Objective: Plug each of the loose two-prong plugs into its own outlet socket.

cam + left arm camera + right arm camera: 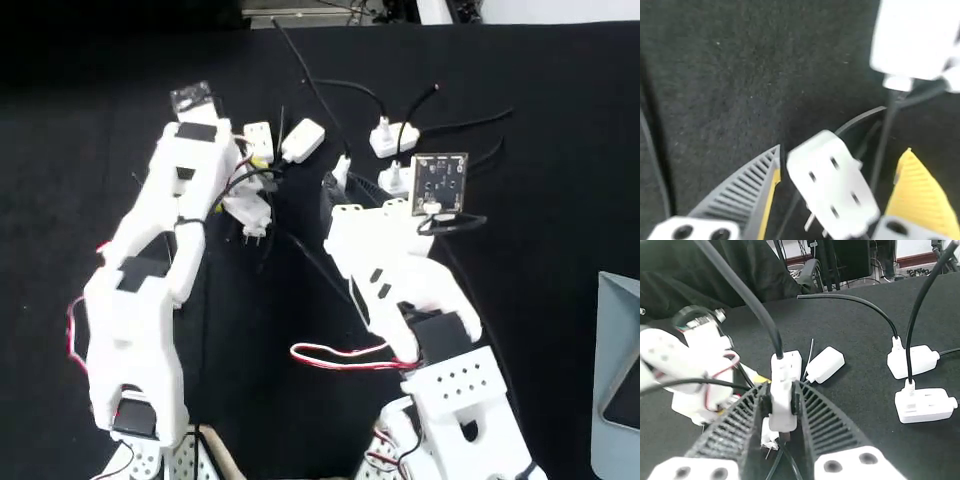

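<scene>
**High view:** On the black-covered table [540,300], two white arms meet near the middle, toward the far edge. The left gripper [252,188] sits over a small pronged plug [248,210], whose two metal prongs point toward the near edge. Just beside it, the right gripper [335,185] holds a corded white plug [342,170] with its black cord [300,70] running off to the far edge. Four more white pieces lie closer to the far edge. They include a white adapter [303,140], a far plug [395,135] and an outlet socket [397,180], each with its own black lead.

**Left wrist view:** The left gripper [842,152] has its fingers [912,190] spread wide, with yellow pads on either side of the pronged plug [832,190]. Dark cloth shows in the gaps, so the plug is framed rather than pinched. Its face has four short slots, and two prongs stick out from one end. A white block [915,35] with a black lead lies a little beyond it on the cloth.

**Right wrist view:** The right gripper [781,390] presses its ribbed black fingers [822,412] against both sides of the corded white plug [786,362] and holds it upright. The cord [740,290] leaves from the plug's upper end. Farther along the table lie the white adapter [825,364], the far plug [912,360] and the outlet socket [925,405], which lies slots up and well apart from the held plug.
</scene>
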